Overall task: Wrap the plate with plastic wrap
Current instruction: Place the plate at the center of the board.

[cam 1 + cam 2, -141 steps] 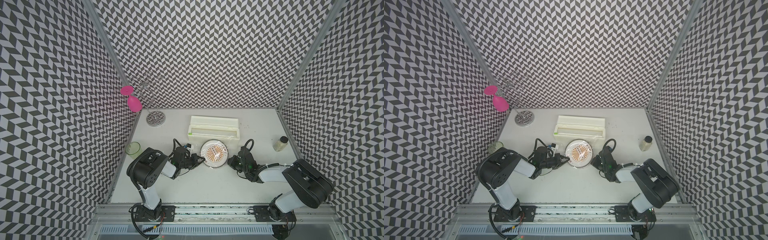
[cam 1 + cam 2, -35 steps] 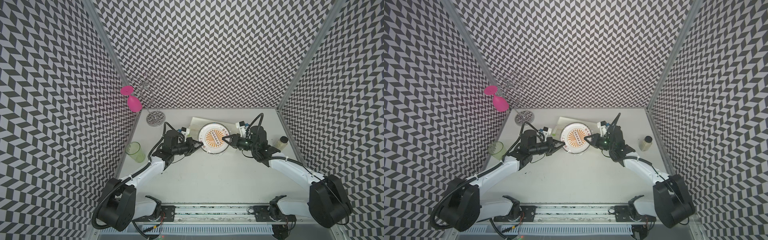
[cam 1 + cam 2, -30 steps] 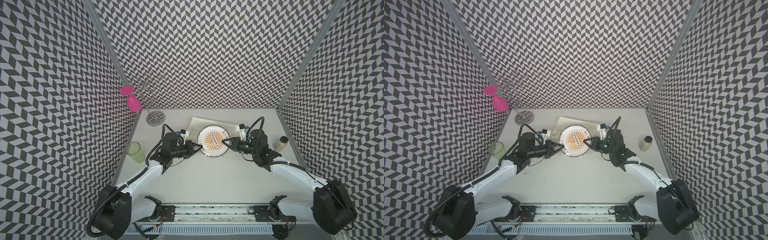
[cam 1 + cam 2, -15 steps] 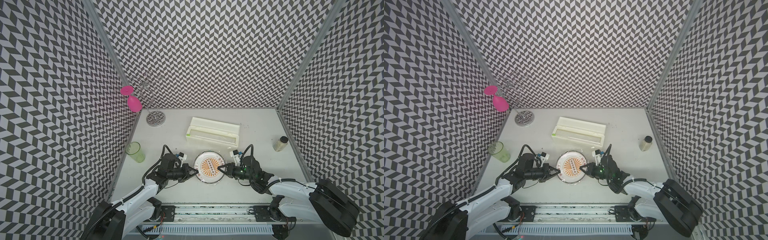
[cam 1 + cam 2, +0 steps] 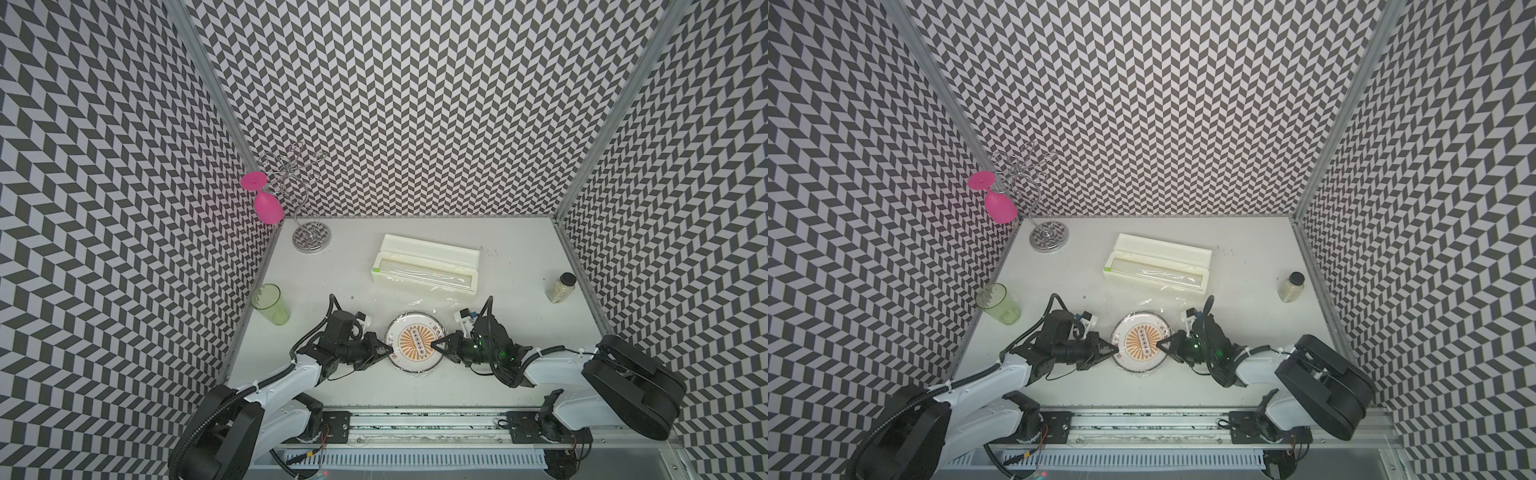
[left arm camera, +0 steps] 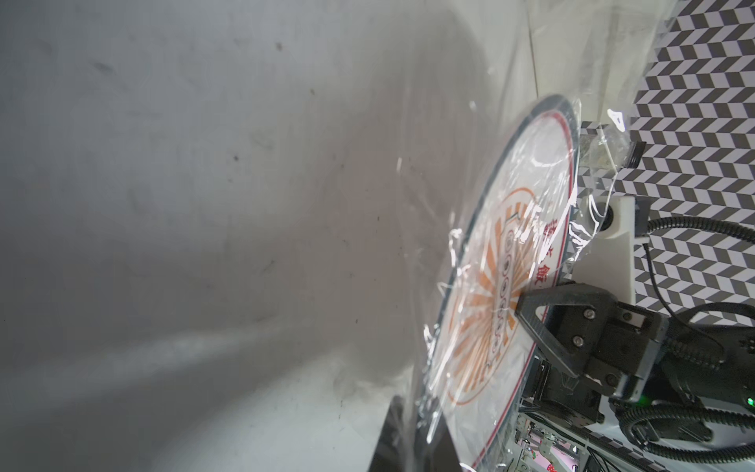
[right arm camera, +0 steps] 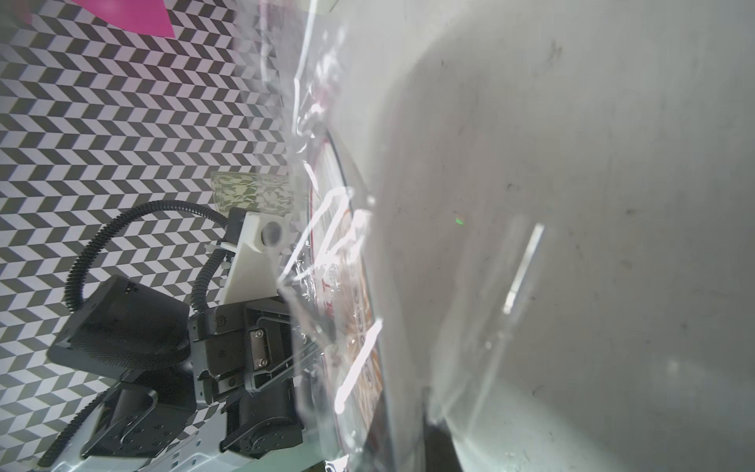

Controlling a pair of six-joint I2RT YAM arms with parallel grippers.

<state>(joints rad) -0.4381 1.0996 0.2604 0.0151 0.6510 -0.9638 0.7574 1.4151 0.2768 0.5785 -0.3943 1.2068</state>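
Pinching plastic wrap (image 6: 453,245) | left pincer (image 5: 385,351), right pincer (image 5: 436,345) clamped | at opposite plate (image 5: 415,345) sides

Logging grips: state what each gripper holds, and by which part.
Both are shut on the plate through the plastic wrap: left gripper on one rim edge, right gripper on the opposite.

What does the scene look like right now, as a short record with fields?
plate: near the front, between both tools
plastic wrap: draped over the plate, crinkled, loose past its rim
left tool: shut on the plate's rim, through the wrap
right tool: shut on the opposite rim
dispenser box: behind the plate
other items: green cup, jar, wire rack with pink glass
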